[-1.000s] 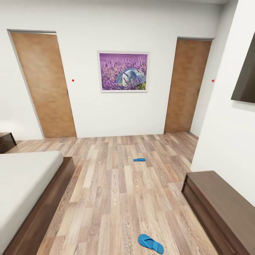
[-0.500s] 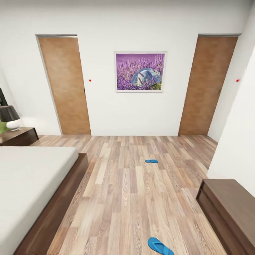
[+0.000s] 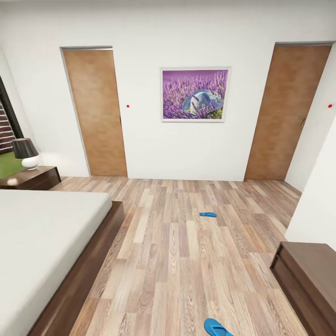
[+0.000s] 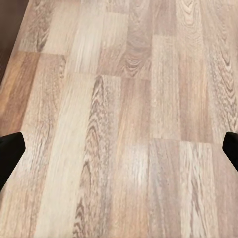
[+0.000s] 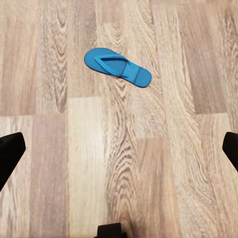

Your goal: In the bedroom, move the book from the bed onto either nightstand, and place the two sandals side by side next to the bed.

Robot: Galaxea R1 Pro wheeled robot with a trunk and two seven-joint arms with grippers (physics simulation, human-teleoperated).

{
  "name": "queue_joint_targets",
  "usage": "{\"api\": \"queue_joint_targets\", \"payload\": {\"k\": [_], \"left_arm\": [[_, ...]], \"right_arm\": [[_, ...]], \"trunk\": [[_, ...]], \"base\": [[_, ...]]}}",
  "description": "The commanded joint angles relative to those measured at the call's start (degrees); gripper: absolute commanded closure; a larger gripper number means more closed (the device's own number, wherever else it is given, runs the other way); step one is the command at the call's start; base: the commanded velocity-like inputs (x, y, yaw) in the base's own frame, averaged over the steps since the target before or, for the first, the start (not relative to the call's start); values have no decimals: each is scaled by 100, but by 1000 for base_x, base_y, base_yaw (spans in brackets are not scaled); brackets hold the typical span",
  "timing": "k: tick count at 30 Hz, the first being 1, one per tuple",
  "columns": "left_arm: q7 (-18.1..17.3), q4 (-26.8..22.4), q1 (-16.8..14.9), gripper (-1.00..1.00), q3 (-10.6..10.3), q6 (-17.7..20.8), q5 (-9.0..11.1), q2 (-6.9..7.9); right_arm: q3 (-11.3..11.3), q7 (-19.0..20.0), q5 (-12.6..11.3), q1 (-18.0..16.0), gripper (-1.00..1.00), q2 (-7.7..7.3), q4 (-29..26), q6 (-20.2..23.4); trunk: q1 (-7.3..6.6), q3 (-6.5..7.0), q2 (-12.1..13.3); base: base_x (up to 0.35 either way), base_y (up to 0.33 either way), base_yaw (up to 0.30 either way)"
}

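The left gripper points down, its two dark fingertips showing at opposite edges of the left wrist view with a wide gap between them, so the jaws stand spread apart and hold nothing. The right gripper is posed the same way: its black fingertips sit at the two side edges of the right wrist view, wide apart and empty. A small dark piece at the lower edge of that view is probably part of the right wrist or gripper body, though too little of it shows to be sure. Both wrists aim the fingers downward.
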Motion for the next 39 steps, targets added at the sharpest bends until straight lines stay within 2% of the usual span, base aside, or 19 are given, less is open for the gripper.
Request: {"api": "queue_joint_targets", "payload": {"k": [1, 8, 23, 29, 39], "left_arm": [[-1, -6, 1, -100, 1, -7, 20, -2], [-1, -6, 1, -100, 1, -10, 20, 1], [-1, -6, 1, -100, 1, -15, 20, 0], [-1, -6, 1, -100, 1, -14, 20, 4], [-1, -6, 1, -100, 1, -9, 20, 4]], "right_arm": [[-7, -3, 0, -3, -100, 1, 4, -19], [-7, -3, 0, -3, -100, 1, 4, -19], [-7, -3, 0, -3, -100, 1, 4, -19], [-7, -3, 0, -3, -100, 1, 5, -19], [-7, -3, 0, -3, -100, 1, 4, -19]], "trunk": [[0, -5, -3], [0, -5, -3], [0, -5, -3], [0, -5, -3], [0, -5, -3]], "base": [[7, 8, 8], [2, 3, 122], [8, 1, 276], [243, 95, 184], [225, 102, 19]]}}
